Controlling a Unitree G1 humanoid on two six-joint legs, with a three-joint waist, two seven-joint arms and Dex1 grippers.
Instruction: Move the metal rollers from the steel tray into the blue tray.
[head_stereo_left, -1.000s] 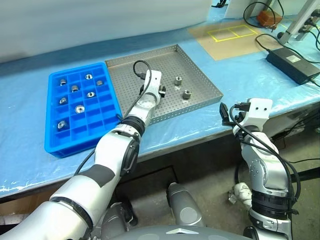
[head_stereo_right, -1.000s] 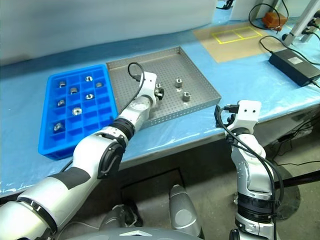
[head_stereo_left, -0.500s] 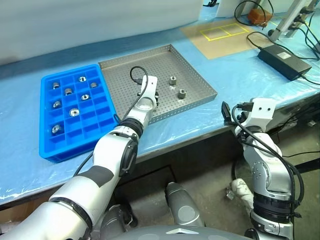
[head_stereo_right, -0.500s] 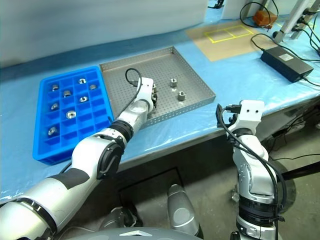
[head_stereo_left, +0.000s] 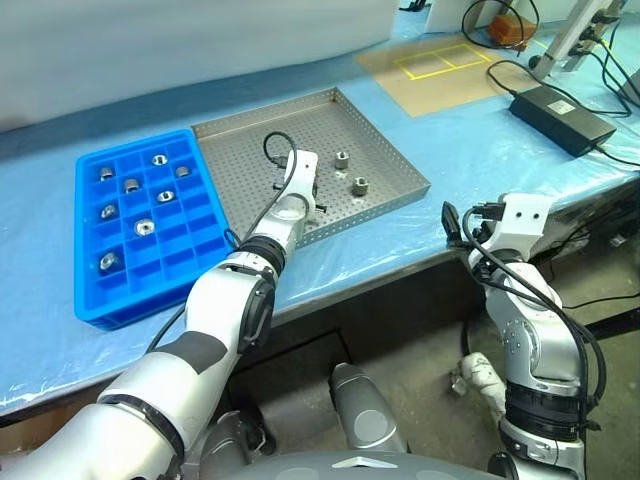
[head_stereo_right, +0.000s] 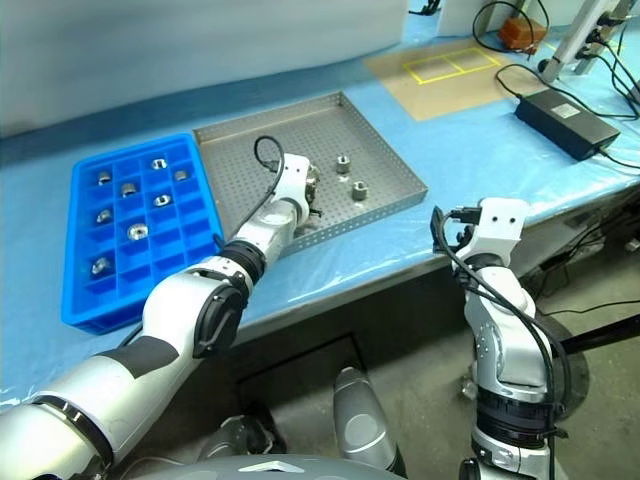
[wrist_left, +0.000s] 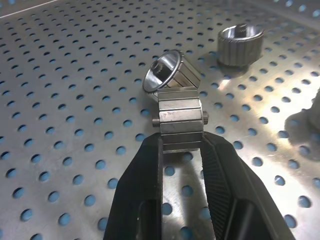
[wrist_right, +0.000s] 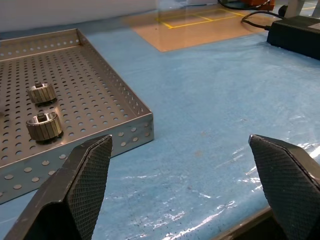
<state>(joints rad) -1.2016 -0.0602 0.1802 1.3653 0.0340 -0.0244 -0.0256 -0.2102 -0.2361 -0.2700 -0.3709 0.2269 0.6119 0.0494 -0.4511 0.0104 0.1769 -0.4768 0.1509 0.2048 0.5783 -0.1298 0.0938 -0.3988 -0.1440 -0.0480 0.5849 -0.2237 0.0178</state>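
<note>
While two loose metal rollers (head_stereo_left: 341, 159) (head_stereo_left: 360, 185) sit in the middle of the steel tray (head_stereo_left: 250, 150), upper centre of the frame, the left pincer (wrist_left: 181, 145) has its black fingers closed on a third roller (wrist_left: 180, 120), gripping its two flat ends close above the perforated floor; in the left wrist view another roller (wrist_left: 170, 72) lies tipped just behind the held one, touching or nearly so. To the left of the steel tray and right against it stands the blue tray (head_stereo_left: 90, 300), with eight rollers already dropped singly into its square compartments. The right pincer (wrist_right: 182, 185) hangs at the tabletop's (head_stereo_left: 480, 150) front edge in the right of the frame, jaws spread wide and empty, well apart from both trays. These rollers look like solid machined steel: heavy for their size, quite rigid, not fragile, but smooth and hard, so they could slip or twist between the pads. The ribbed circumference gives the best bite, taken squarely across the diameter at mid-height, though the held one is now gripped end to end. My judgement is that lifting should go straight up so the neighbouring tipped roller is not dragged along.
</note>
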